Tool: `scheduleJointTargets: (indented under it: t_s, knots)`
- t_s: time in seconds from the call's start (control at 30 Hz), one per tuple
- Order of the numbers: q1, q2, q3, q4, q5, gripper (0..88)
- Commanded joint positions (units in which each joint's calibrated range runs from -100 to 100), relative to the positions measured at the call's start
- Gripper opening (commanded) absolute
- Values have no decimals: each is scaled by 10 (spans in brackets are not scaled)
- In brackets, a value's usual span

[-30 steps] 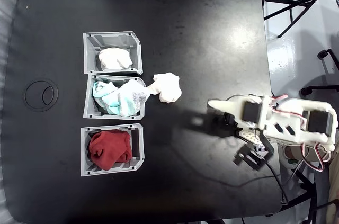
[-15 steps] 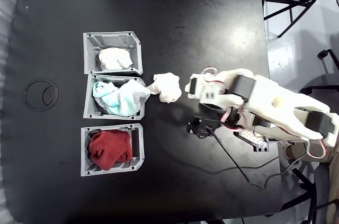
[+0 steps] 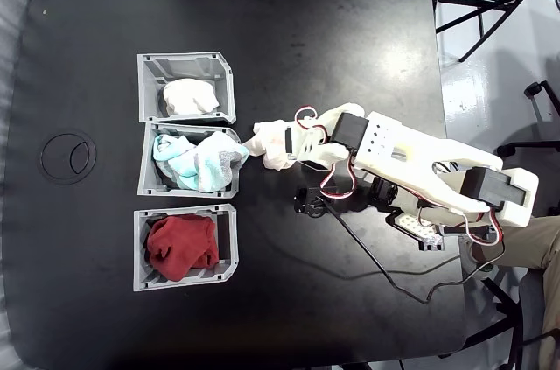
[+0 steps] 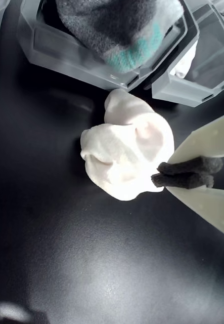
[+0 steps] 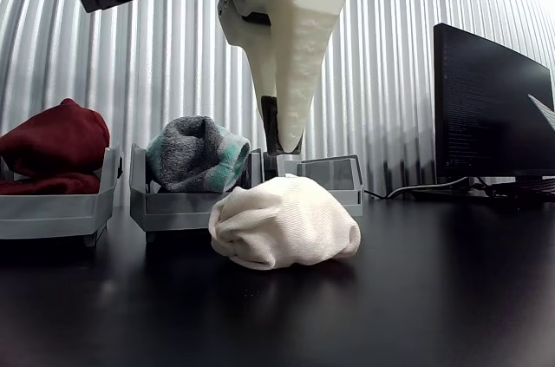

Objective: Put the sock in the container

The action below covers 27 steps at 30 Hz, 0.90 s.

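Observation:
The sock [image 3: 273, 144] is an off-white bundle lying on the black table, just right of the middle bin. It also appears in the wrist view [image 4: 126, 157] and the other view [image 5: 283, 221]. The container [image 3: 185, 64] is the top grey bin, with white fabric [image 3: 191, 96] inside; its corner sits behind the sock [image 5: 334, 178] [image 4: 205, 76]. My gripper [image 3: 290, 150] [image 4: 186, 173] [image 5: 279, 137] hovers at the sock's right edge, just above it. Its dark pads [image 4: 190, 165] are pressed together, with nothing between them.
The middle bin [image 3: 150, 179] holds a teal-and-white cloth [image 3: 199, 162] that spills over its rim toward the sock. The bottom bin [image 3: 140, 247] holds a dark red cloth [image 3: 181, 247]. A cable [image 3: 385, 256] trails on the table under the arm. The table's edge is at the right.
The arm has swung and reached left from the table's right side, bringing the gripper over the sock's right edge. The sock and bins have not moved.

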<state>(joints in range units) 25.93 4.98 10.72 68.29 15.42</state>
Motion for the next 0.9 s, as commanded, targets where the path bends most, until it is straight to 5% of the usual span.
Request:
scheduleJointTargets:
  t_s: [0.0, 0.43, 0.87]
  knots:
    - [-1, -7, -28, 3, 3, 34]
    - [10, -8, -30, 63, 3, 399]
    - [21, 64, -104, 61, 33, 418]
